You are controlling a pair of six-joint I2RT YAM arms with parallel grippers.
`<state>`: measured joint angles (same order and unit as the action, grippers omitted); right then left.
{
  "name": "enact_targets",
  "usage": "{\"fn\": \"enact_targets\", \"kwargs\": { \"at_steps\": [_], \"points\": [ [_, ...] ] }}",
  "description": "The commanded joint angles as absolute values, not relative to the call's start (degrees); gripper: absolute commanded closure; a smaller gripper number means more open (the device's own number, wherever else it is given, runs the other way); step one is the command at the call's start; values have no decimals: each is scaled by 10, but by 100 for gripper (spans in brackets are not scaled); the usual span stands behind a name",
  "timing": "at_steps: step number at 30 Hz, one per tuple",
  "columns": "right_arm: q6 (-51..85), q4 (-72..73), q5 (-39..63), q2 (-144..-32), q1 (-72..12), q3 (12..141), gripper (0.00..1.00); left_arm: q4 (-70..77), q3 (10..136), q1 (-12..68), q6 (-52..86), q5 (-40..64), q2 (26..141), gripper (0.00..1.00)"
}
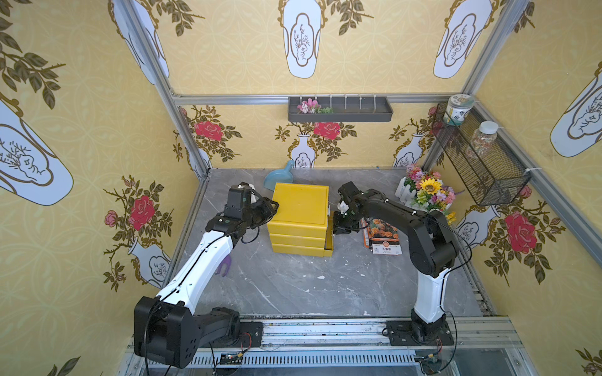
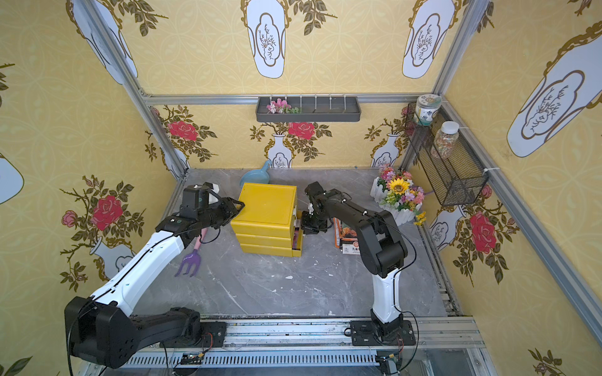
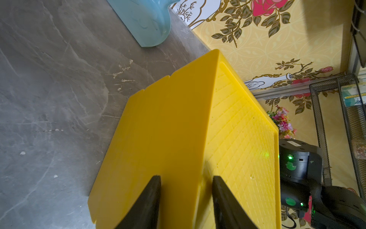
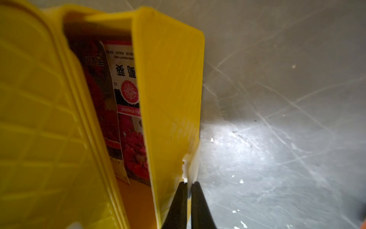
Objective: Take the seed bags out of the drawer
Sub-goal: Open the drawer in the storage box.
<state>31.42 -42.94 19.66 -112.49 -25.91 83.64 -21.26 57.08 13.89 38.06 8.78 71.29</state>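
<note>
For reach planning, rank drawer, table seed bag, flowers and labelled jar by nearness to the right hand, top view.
1. drawer, touched by the right hand
2. seed bag, on the table
3. flowers, back right corner
4. labelled jar, in the wall basket

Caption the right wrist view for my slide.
Right gripper pinches the white handle of the partly open yellow drawer, seed bags showing inside.
</note>
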Motion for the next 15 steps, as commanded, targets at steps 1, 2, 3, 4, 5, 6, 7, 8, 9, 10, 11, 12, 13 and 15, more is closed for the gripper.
{"fn": "enact_targets", "kwargs": {
  "at_steps": [1,2,3,4,5,6,7,8,9,10,11,12,13,15],
  "points": [
    [297,-459,170,-1112,-250,824,91,-320,559,138,374,62,719,54],
    [295,-459,169,-1108,-245,818,92,-320,559,138,374,63,719,54],
    [293,-460,168,-1104,-240,814,92,-320,558,138,374,63,719,54],
    [290,-460,167,-1100,-235,809,92,-319,558,137,373,63,718,54],
    [286,-461,166,-1096,-229,803,92,-320,558,137,374,62,718,54],
    [283,-461,165,-1091,-224,799,93,-319,558,137,374,62,718,54],
    [281,-462,164,-1087,-217,793,93,-320,557,137,374,64,718,54],
    [277,-463,164,-1082,-210,787,93,-319,557,137,374,63,718,54],
    [276,-463,165,-1078,-203,783,93,-319,556,137,374,63,718,54],
    [273,-464,164,-1073,-195,778,93,-319,555,137,373,63,717,54],
    [270,-464,165,-1069,-186,772,93,-319,555,137,374,64,717,54],
    [266,-465,166,-1066,-180,769,93,-318,555,137,374,65,717,54],
    [262,-466,167,-1063,-175,767,93,-319,555,137,374,65,717,54],
    [254,-471,165,-1059,-165,765,93,-318,556,136,374,65,718,54]
  ]
}}
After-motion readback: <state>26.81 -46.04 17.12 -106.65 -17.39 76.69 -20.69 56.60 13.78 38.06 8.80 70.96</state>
